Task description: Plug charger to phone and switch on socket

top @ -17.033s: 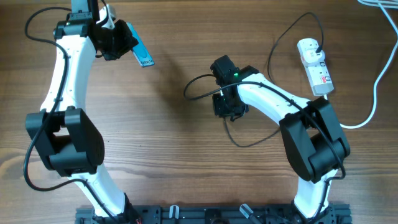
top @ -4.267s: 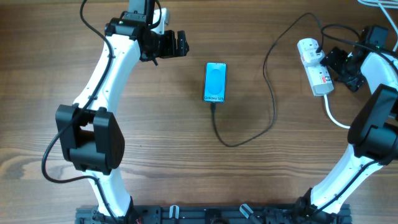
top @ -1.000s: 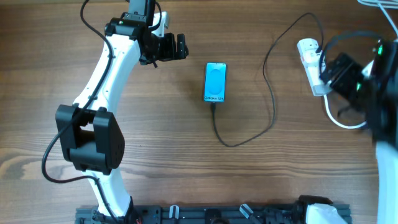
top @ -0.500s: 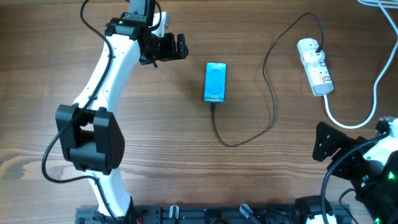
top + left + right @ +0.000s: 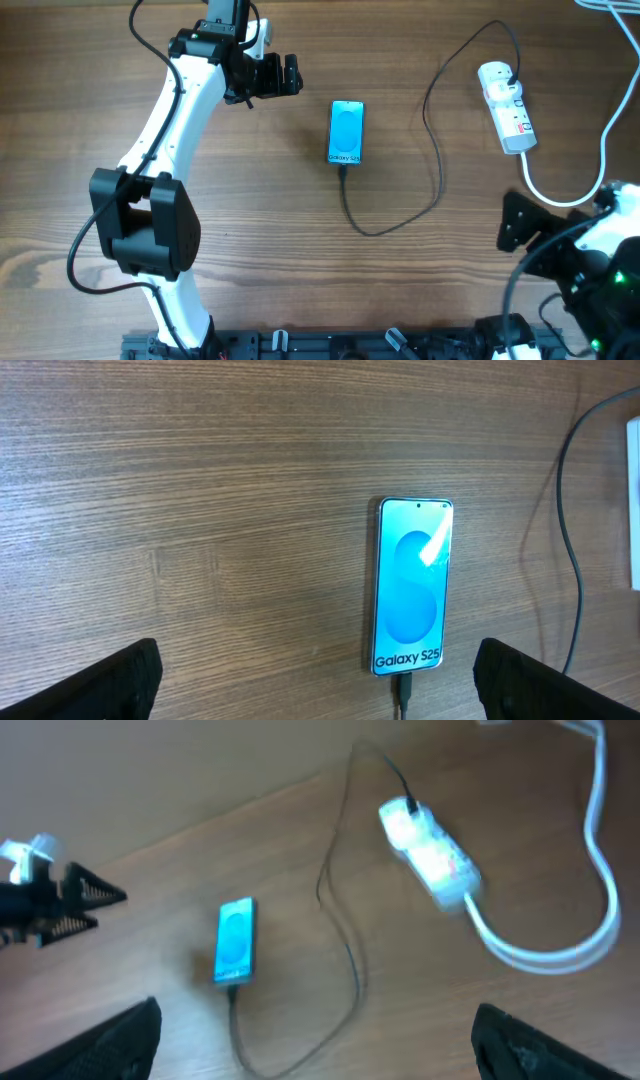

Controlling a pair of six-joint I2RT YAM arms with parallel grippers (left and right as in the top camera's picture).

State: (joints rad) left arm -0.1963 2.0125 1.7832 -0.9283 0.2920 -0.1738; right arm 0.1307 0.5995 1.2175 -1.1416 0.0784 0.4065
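Observation:
The phone (image 5: 346, 132) lies flat mid-table with its turquoise screen up, also seen in the left wrist view (image 5: 412, 585) and the right wrist view (image 5: 236, 940). The charger, a thin black cable (image 5: 437, 160), has its plug tip (image 5: 401, 690) in the phone's bottom edge and loops right and up to the socket (image 5: 508, 108), a white power strip (image 5: 430, 855). My left gripper (image 5: 285, 75) hangs open and empty left of the phone (image 5: 318, 685). High over the right side of the table, my right gripper (image 5: 518, 225) is open and empty (image 5: 320, 1040).
A thick white lead (image 5: 600, 150) curves from the socket's near end toward the right edge of the table (image 5: 590, 930). Bare wood lies between the phone and the left gripper. The arm bases stand along the front edge.
My right arm has pulled away from the socket and risen on the right side. The left arm, phone and cable have moved.

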